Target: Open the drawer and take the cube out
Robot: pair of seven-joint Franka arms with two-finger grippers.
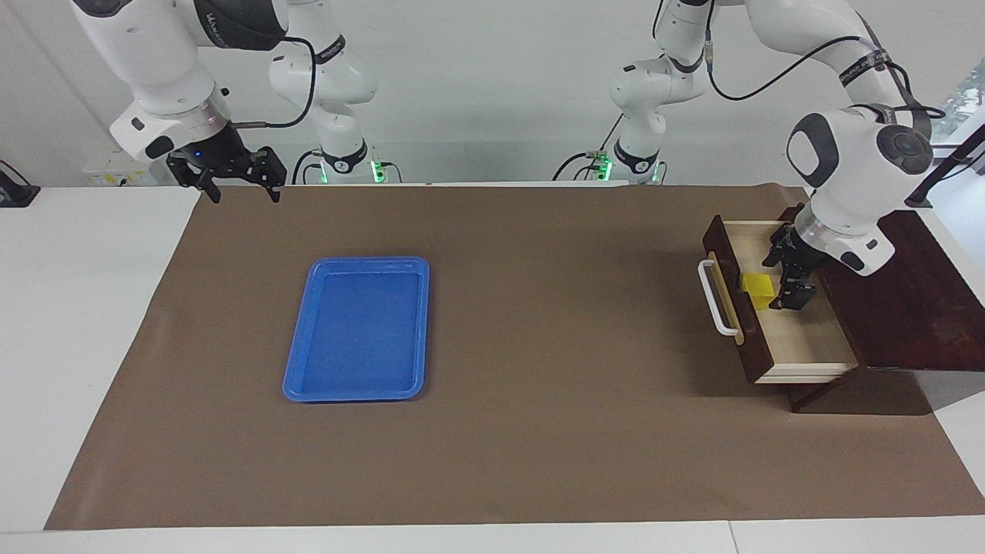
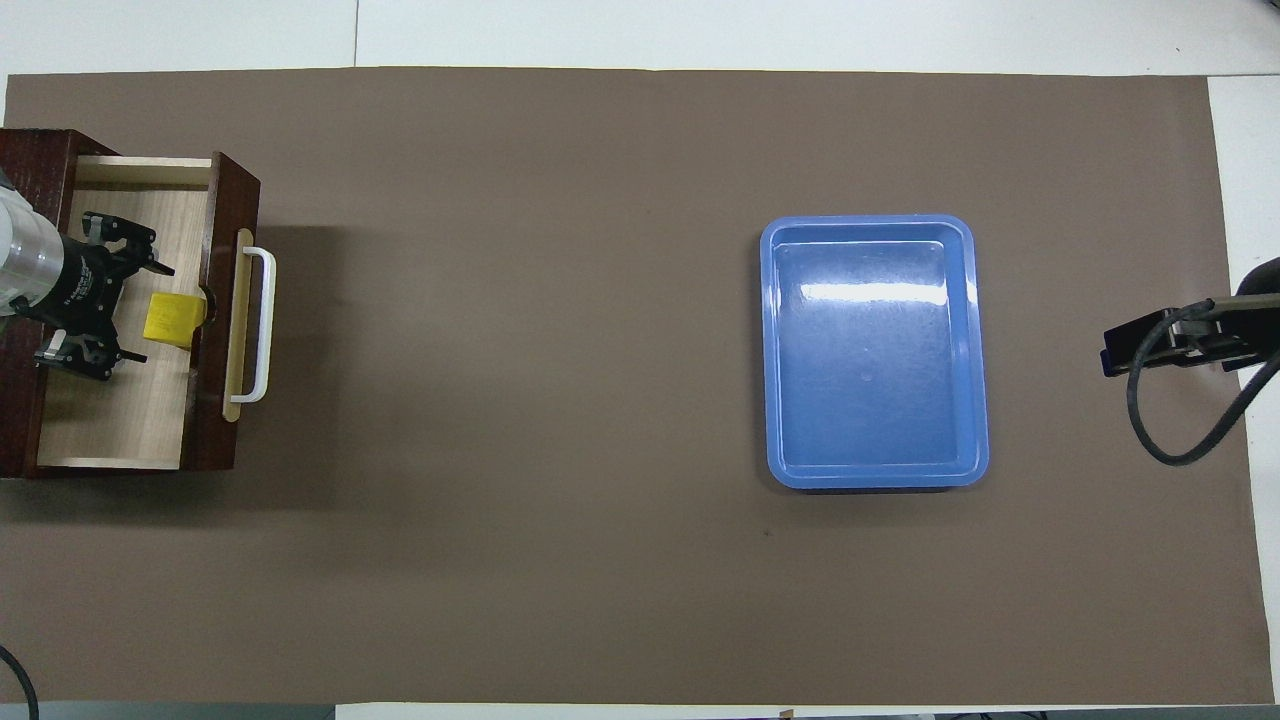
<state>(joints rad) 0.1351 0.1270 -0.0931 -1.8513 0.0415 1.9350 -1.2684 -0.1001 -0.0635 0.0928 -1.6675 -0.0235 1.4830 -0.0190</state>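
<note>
A white counter (image 1: 92, 323) fills the frame, most of it covered by a large brown mat (image 1: 539, 431). Along the top of the frame rises a plain pale wall (image 1: 492, 92), evenly lit. At the upper right edge, a sliver of window (image 1: 971, 88) shows green foliage outside.

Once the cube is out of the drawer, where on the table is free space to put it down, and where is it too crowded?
The brown mat is bare between the drawer and the blue tray; the tray is empty too. It is crowded inside the drawer, where the open left gripper is at the cube. The right gripper waits above the mat's corner.
</note>
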